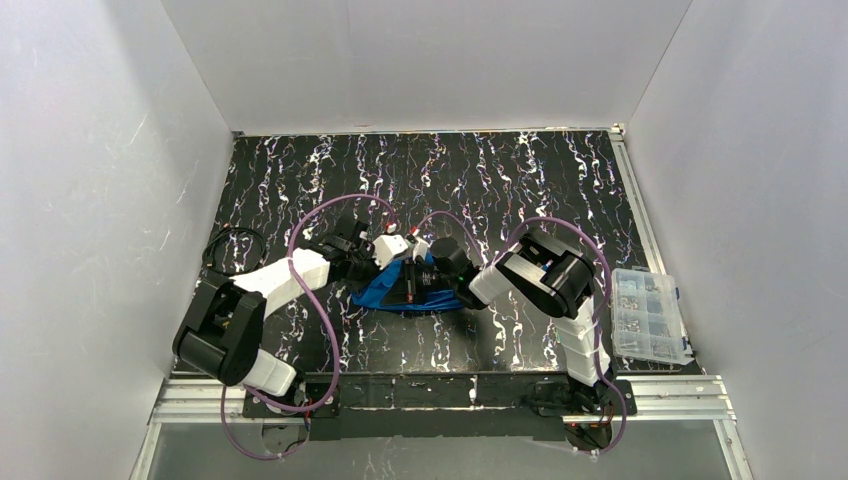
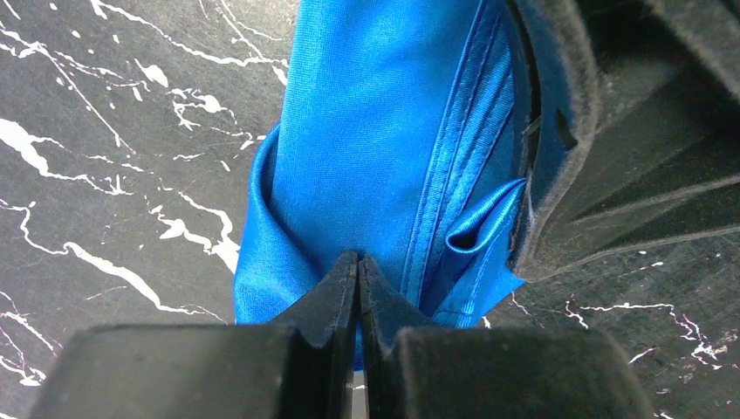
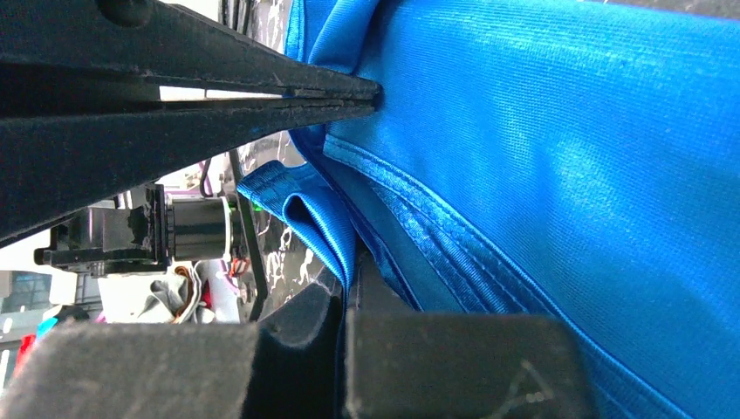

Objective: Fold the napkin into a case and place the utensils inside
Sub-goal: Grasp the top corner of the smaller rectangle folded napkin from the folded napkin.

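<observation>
Top external view: the left arm (image 1: pixel 290 272) and the right arm (image 1: pixel 540 275) reach inward over the black, white-veined bench (image 1: pixel 300 180) and meet near its middle. There the napkin (image 1: pixel 378 293) shows as a small bunched blue mass, largely covered by the two wrists. Purple cables (image 1: pixel 320 215) loop above the arms, and a clear plastic organizer box (image 1: pixel 648 315) sits at the bench's right edge, well apart from the cloth. Left wrist view: the left end effector (image 2: pixel 358 278) is clenched, its two black pads pressed together with a fold of the napkin pinched at their tips. The cloth runs away from the grip in smooth layers, with a stitched hem (image 2: pixel 462 166) along its right side and a small pocket-like fold open beside that hem. The dark padded finger of the other arm lies against the cloth's right edge in the upper right of this view. Right wrist view: the right end effector (image 3: pixel 345 305) is likewise clenched, with a narrow doubled fold of the napkin drawn into the seam between its pads. In the same view the long fingers of the left end effector enter from the upper left, closed on the cloth's upper edge. Between the two grips the napkin lies in several layers, the hem crossing diagonally; whether it rests on the bench or is lifted clear cannot be told.
</observation>
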